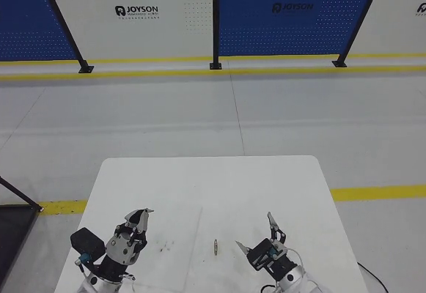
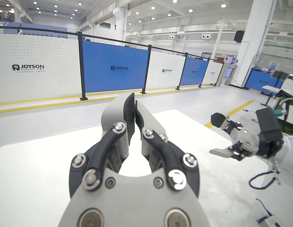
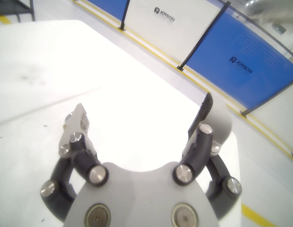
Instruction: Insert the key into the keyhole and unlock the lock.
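A small metal object (image 1: 216,247) lay flat on the white desk (image 1: 205,183), in the gap between the two claws. It was too small to tell whether it was the key or the lock. It sat nearer the right claw (image 1: 256,233) than the left claw (image 1: 139,216). It lay close to the tip of the right claw's inner finger but apart from it, and well apart from the left claw. Neither claw touched it.

The left claw (image 2: 134,109) was clenched, its ribbed black pads (image 2: 128,116) pressed together at the tips with nothing visible between them. It hung above the desk's near part, with faint dark smudges (image 1: 161,247) on the surface just off its side toward the metal object.

The right claw (image 3: 143,105) was released, with its two fingers spread wide and nothing between them. One finger showed a ribbed black pad (image 3: 203,112), and the other finger was seen from its bare metal side. From the left wrist view the right claw (image 2: 219,135) showed farther off, low over the desk (image 2: 42,166), its fingers likewise parted.
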Controlling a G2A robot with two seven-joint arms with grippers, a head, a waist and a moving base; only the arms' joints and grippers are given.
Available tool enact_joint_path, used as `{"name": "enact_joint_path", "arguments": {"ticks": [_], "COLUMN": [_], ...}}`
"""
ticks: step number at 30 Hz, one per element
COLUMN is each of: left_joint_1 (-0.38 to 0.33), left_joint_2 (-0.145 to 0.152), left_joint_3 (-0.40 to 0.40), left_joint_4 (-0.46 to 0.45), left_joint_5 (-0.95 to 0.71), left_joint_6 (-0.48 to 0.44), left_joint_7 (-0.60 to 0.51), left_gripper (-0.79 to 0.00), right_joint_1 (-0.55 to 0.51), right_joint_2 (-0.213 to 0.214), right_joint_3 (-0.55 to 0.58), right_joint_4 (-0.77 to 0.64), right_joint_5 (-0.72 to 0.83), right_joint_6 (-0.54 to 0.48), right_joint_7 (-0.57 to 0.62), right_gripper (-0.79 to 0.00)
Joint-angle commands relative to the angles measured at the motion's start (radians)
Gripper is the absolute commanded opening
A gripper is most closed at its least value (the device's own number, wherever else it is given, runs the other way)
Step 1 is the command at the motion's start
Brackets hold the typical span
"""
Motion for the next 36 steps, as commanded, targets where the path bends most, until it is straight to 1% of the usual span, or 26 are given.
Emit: {"name": "enact_joint_path", "arguments": {"ticks": [1,4,5,8,11,16,17,20,22,26,31,34,35,36], "left_joint_1": [0.000,0.000,0.000,-0.012,-0.027,-0.029,-0.029,-0.029,-0.029,-0.029,-0.029,-0.029,-0.029,-0.029], "left_joint_2": [0.000,0.000,0.000,-0.001,-0.001,-0.003,-0.004,-0.004,-0.004,-0.004,-0.004,-0.004,-0.004,-0.004], "left_joint_3": [0.000,0.000,0.000,0.004,0.006,0.010,0.011,0.011,0.011,0.011,0.011,0.011,0.011,0.011], "left_joint_4": [0.000,0.000,0.000,0.002,0.007,0.009,0.010,0.010,0.010,0.010,0.010,0.010,0.010,0.010], "left_joint_5": [0.000,0.000,0.000,-0.014,-0.019,-0.015,-0.016,-0.016,-0.016,-0.016,-0.016,-0.016,-0.016,-0.016], "left_joint_6": [0.000,0.000,0.000,0.001,0.007,0.018,0.021,0.021,0.021,0.021,0.021,0.021,0.021,0.021], "left_joint_7": [0.000,0.000,0.000,-0.014,-0.024,-0.019,-0.019,-0.019,-0.019,-0.019,-0.019,-0.019,-0.019,-0.019], "left_gripper": [-0.785,-0.785,-0.785,-0.785,-0.785,-0.785,-0.785,-0.785,-0.785,-0.785,-0.785,-0.785,-0.785,-0.785], "right_joint_1": [0.000,0.000,0.007,0.036,0.071,0.127,0.141,0.170,0.184,0.214,0.240,0.247,0.249,0.251], "right_joint_2": [0.000,0.000,0.000,-0.004,-0.017,-0.047,-0.050,-0.057,-0.063,-0.074,-0.081,-0.083,-0.084,-0.085], "right_joint_3": [0.000,0.000,-0.006,-0.056,-0.139,-0.298,-0.312,-0.333,-0.342,-0.360,-0.375,-0.379,-0.380,-0.381], "right_joint_4": [0.000,0.000,0.010,0.037,0.062,0.131,0.141,0.159,0.165,0.197,0.240,0.251,0.254,0.257], "right_joint_5": [0.000,0.000,-0.007,-0.008,-0.008,-0.105,-0.115,-0.119,-0.120,-0.066,-0.009,0.000,0.008,0.017], "right_joint_6": [0.000,0.000,-0.014,-0.047,-0.028,0.083,0.084,0.069,0.091,0.081,0.035,0.036,0.037,0.038], "right_joint_7": [0.000,0.000,0.002,-0.004,0.004,0.069,0.085,0.151,0.220,0.303,0.332,0.342,0.347,0.350], "right_gripper": [0.000,0.000,0.000,0.000,0.000,0.000,0.000,0.000,0.000,0.000,0.000,0.000,-0.040,-0.126]}}
